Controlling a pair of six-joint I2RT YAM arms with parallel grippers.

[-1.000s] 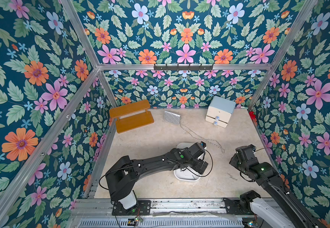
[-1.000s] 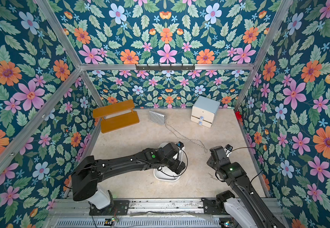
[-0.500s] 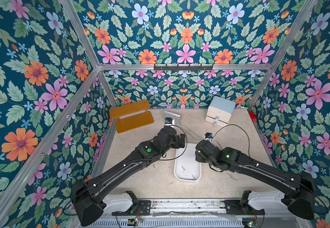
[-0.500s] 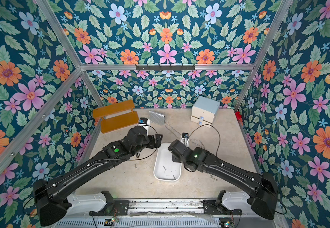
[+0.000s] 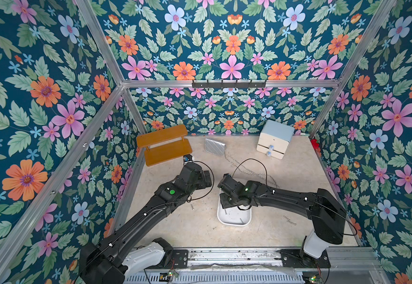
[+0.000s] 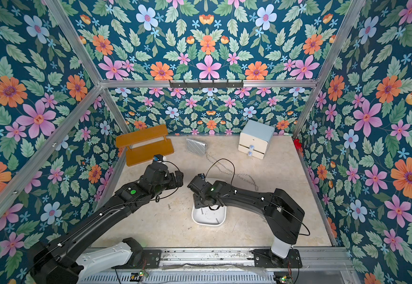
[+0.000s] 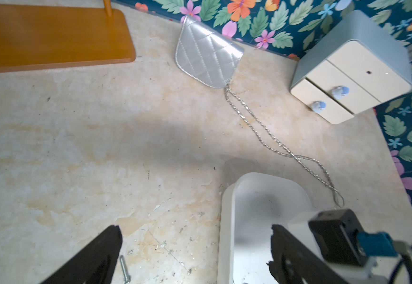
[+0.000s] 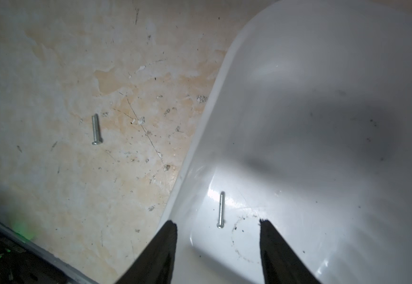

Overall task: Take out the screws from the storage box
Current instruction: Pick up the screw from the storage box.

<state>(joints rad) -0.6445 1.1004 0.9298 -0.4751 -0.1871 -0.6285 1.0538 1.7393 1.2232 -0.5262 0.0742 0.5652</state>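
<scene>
Right wrist view shows one screw (image 8: 221,209) inside the white storage box (image 8: 323,73)

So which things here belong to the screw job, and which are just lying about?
Job: white tub; screw inside it; screws outside it; right gripper, open over the tub; left gripper, open nearby.
Lying about: orange shelf; silver purse; two-drawer cabinet.

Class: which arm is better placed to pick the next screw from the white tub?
Right: the right tool hangs open over the white tub, a screw below its fingertips; the left tool is beside it.
</scene>
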